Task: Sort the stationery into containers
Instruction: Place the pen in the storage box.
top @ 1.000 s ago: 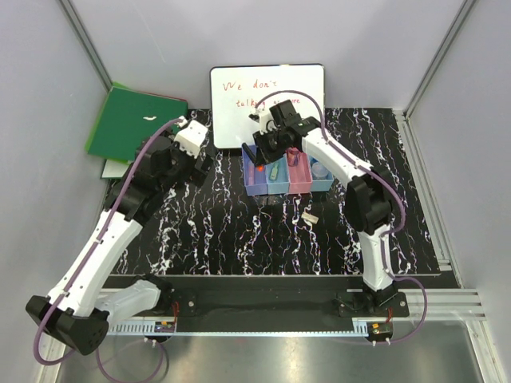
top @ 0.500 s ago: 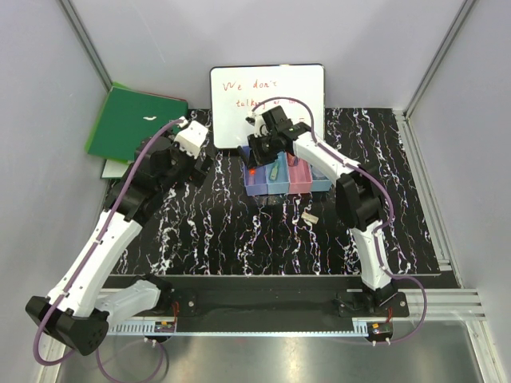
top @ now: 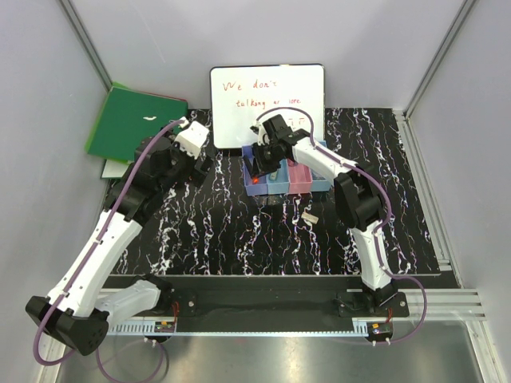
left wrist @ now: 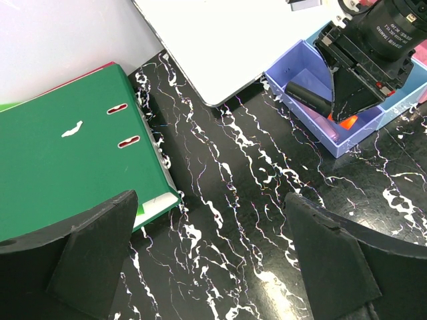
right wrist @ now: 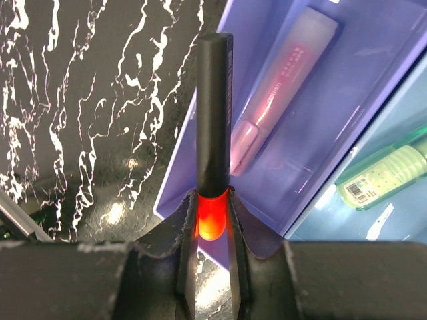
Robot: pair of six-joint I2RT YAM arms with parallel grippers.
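Note:
My right gripper [top: 260,169] is shut on the orange highlighter [right wrist: 213,113], a black barrel with a glowing orange end pinched between the fingertips [right wrist: 184,220]. It hangs low over the purple-blue bin [right wrist: 347,80], the left end of the row of containers [top: 297,185]. A lilac marker [right wrist: 277,93] lies in that bin. A green highlighter [right wrist: 383,175] lies in the light blue bin beside it. The left wrist view shows the held highlighter [left wrist: 308,97] inside the purple-blue bin [left wrist: 301,69]. My left gripper [left wrist: 210,207] is open and empty above the black table.
A whiteboard [top: 267,100] with red writing leans behind the bins. A green ring binder [left wrist: 60,160] lies at the back left, close to my left gripper [top: 200,163]. A small white piece [top: 310,217] lies on the table in front of the bins.
My right gripper has moved down with the orange highlighter, from higher up to low over the purple-blue bin. The left arm has not moved.

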